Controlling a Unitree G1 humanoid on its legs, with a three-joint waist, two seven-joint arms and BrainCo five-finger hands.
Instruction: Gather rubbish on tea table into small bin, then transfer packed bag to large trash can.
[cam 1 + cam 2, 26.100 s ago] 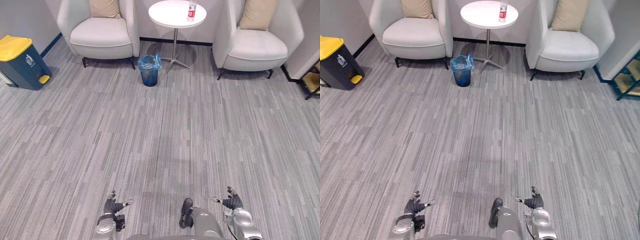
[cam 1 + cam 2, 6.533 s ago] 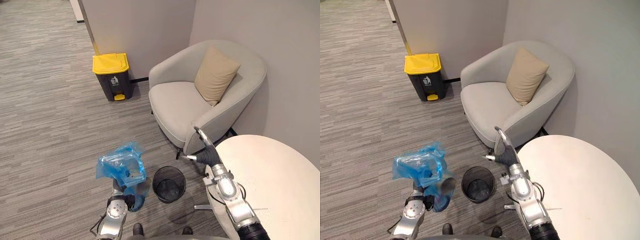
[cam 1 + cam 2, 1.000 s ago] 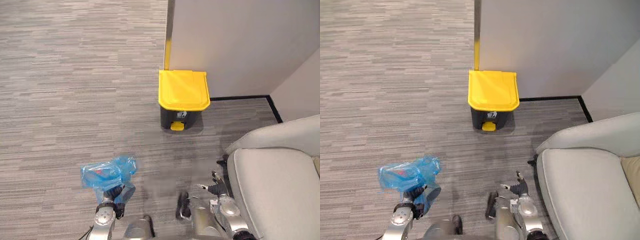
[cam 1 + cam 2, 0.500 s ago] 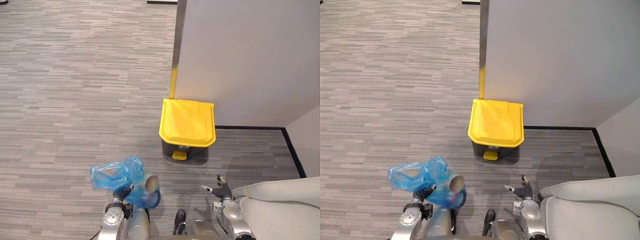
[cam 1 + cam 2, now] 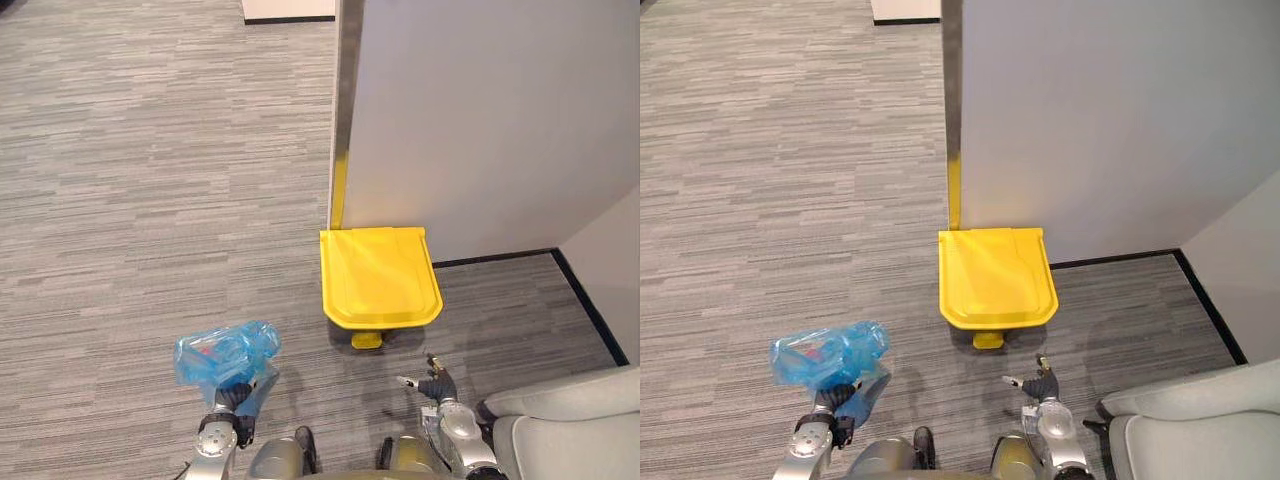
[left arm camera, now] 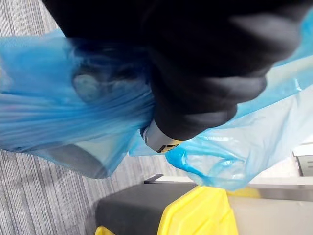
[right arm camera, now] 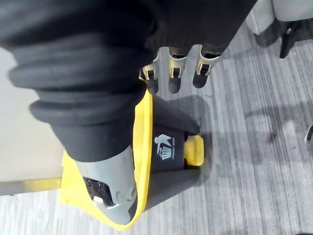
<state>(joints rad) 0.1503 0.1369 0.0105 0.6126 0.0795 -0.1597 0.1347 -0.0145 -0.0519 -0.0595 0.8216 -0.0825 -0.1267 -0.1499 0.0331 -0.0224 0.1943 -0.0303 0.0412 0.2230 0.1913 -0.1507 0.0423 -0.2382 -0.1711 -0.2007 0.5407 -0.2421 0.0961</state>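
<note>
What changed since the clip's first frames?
The blue bag, then lining the small bin by the tea table, is now gripped by the left hand and has been carried to the large trash can, which now stands right ahead. Unchanged: the can's yellow lid is shut, and the right hand is open and empty.

Blue bag [image 5: 225, 352], yellow-lidded dark bin [image 5: 380, 275]

carpet [image 5: 150, 200]: grey, striped | wall [image 5: 480, 120]: plain grey | armchair [image 5: 580, 440]: pale, lower right corner
</note>
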